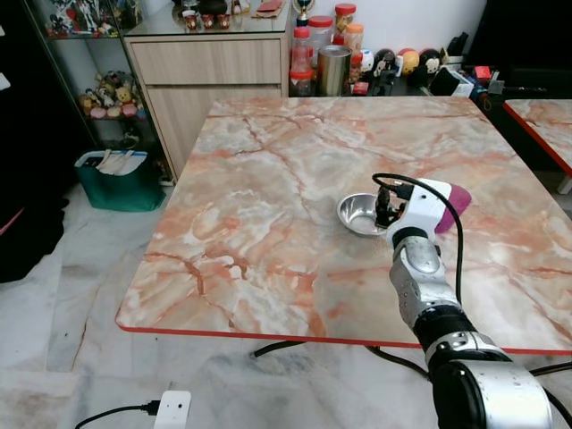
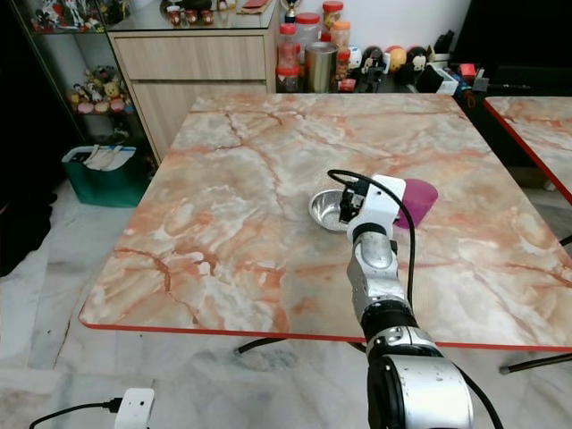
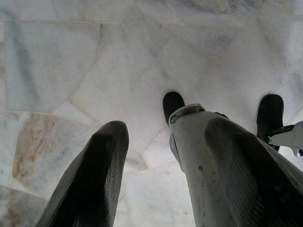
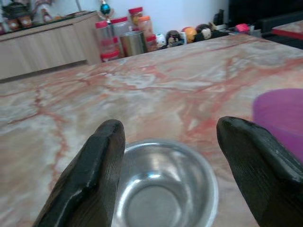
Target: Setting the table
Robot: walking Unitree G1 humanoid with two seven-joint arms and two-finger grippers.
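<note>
Spanning most of the head views, marble table with red edge sits under the right arm. Right gripper hovers over it, fingers spread wide and empty. Steel bowl rests upright on the tabletop directly below and between the fingertips, not touched. Purple cup lies just beyond the gripper's right side, near the bowl. Left gripper hangs idle above pale floor tiles, fingers apart, holding nothing.

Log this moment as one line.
right gripper: open, over steel bowl | purple cup: beside bowl | left gripper: idle, open
</note>
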